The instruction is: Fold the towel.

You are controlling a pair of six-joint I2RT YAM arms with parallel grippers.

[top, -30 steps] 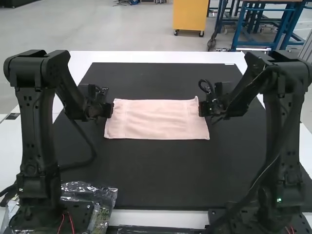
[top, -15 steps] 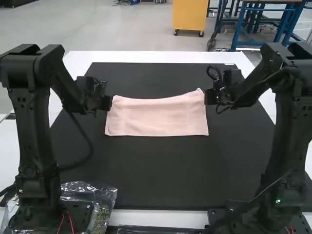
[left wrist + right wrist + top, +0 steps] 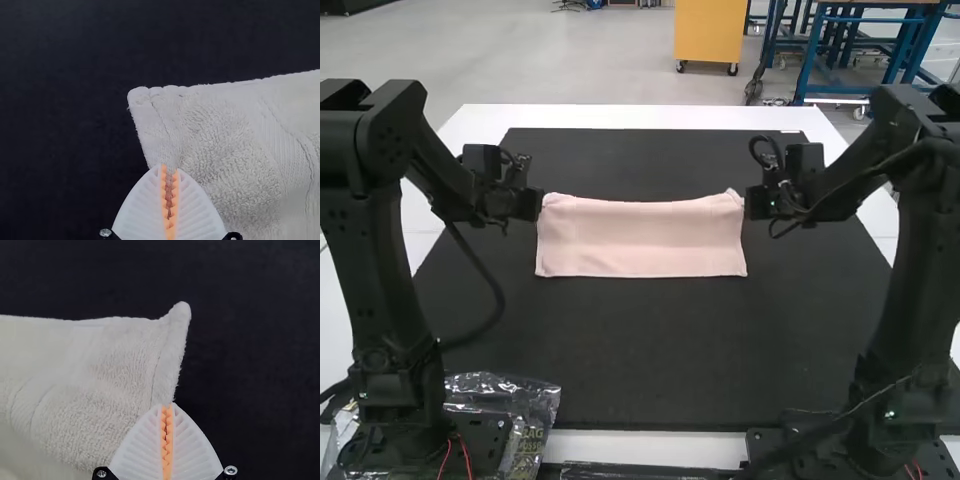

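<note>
Towel (image 3: 640, 240), pale pink, on the black mat (image 3: 620, 350), between the two grippers. Long sides run left to right; near edge straight, far edge dips along the middle, far right corner peaked. Number of layers: cannot tell.

Left gripper (image 3: 541, 205) at the towel's left end, by the far corner. Left wrist view: white ribbed fingers (image 3: 142, 207) brought together, a narrow strip of cloth pinched between the orange pads (image 3: 163, 192). Corner juts past the tips; cloth puckers toward them.

Right gripper (image 3: 750, 204) at the right end, likewise near the far corner. Right wrist view: fingers (image 3: 137, 447) pressed together on the towel's side edge at the very tips, corner beyond. How much cloth sits in that pinch, cannot tell.
</note>
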